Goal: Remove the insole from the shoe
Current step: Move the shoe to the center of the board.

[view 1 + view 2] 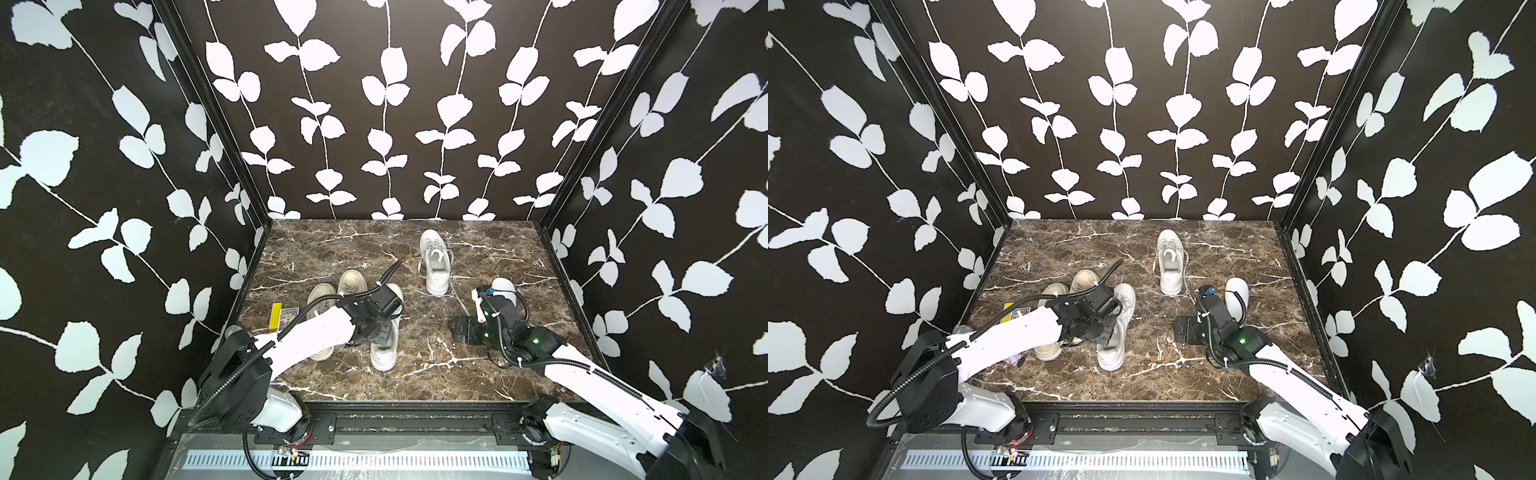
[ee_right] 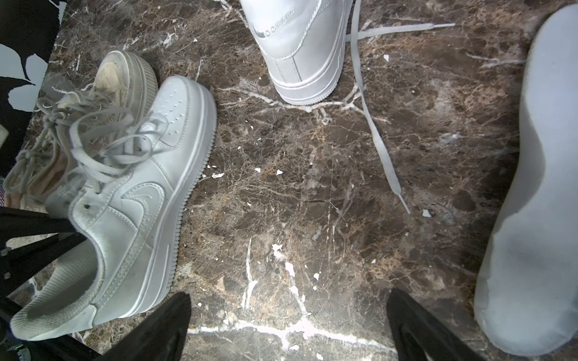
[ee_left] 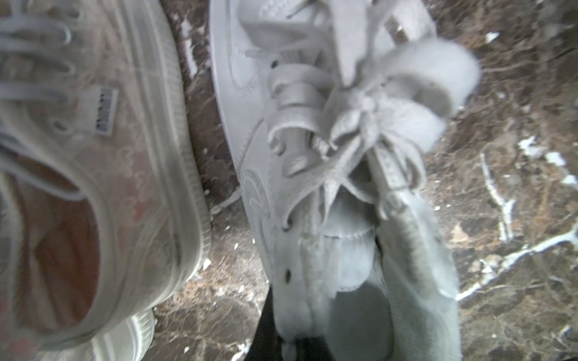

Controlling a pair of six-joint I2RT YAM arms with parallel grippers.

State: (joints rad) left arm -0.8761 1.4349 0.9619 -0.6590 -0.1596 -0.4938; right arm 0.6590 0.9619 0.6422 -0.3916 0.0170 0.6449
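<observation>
Brown marble covers the table [image 1: 415, 374]. In both top views a white shoe [image 1: 384, 351] [image 1: 1112, 353] sits near the middle, a bit toward 7 o'clock. The left gripper [image 1: 368, 334] dips into the shoe's hole, squeezed tight. Two tan shoes [image 1: 322, 297] lie just beside it at 9 o'clock. Another white sneaker [image 1: 435, 264] sits at 1 o'clock. A loose insole [image 1: 503, 286] lies flat at 3 o'clock. The right gripper [image 1: 458, 330] hangs near it at 4 o'clock, spread wide and holding nothing.

The left wrist view is blurry. The insole [image 3: 359, 318] shows as a smooth grey floor inside the white shoe. A black finger [image 3: 262, 331] presses at the shoe's edge. The gripper pinches the shoe's rim.

In the right wrist view two black fingers [image 2: 156, 331] stand far apart over bare marble, between the white shoe and the loose insole.
</observation>
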